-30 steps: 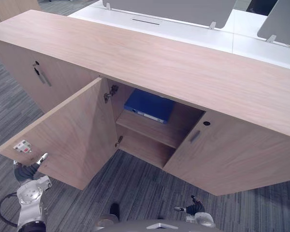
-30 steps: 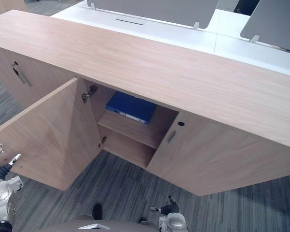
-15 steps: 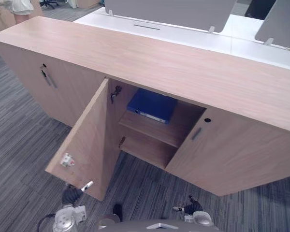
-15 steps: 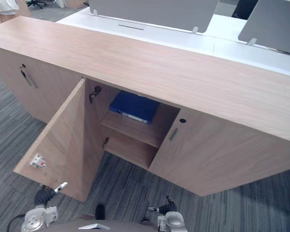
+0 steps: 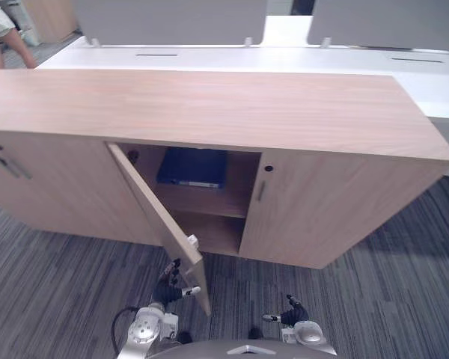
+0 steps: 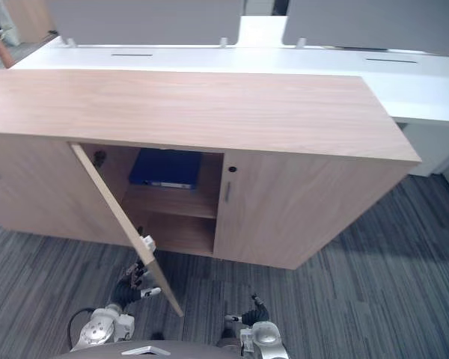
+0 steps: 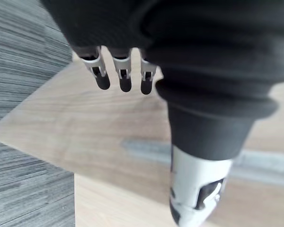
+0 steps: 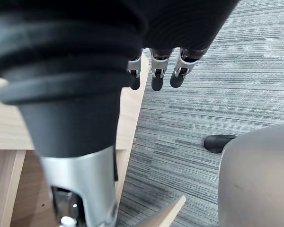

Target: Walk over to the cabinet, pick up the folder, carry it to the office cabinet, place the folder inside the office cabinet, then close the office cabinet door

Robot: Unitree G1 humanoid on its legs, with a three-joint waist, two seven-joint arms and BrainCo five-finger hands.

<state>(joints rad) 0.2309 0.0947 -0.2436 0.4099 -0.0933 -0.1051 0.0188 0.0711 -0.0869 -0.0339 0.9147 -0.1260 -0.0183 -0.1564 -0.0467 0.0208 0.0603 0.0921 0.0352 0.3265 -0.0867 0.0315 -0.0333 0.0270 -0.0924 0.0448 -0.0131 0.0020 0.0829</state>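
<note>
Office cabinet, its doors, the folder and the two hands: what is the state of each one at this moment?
Open door: partly open, swung out toward the robot.
Right door: shut.
Blue folder: lying flat on the upper shelf inside the office cabinet.
Left hand: open, fingers relaxed, at the open door's outer face, near its free edge.
Right hand: open, holding nothing, low over the carpet.
</note>
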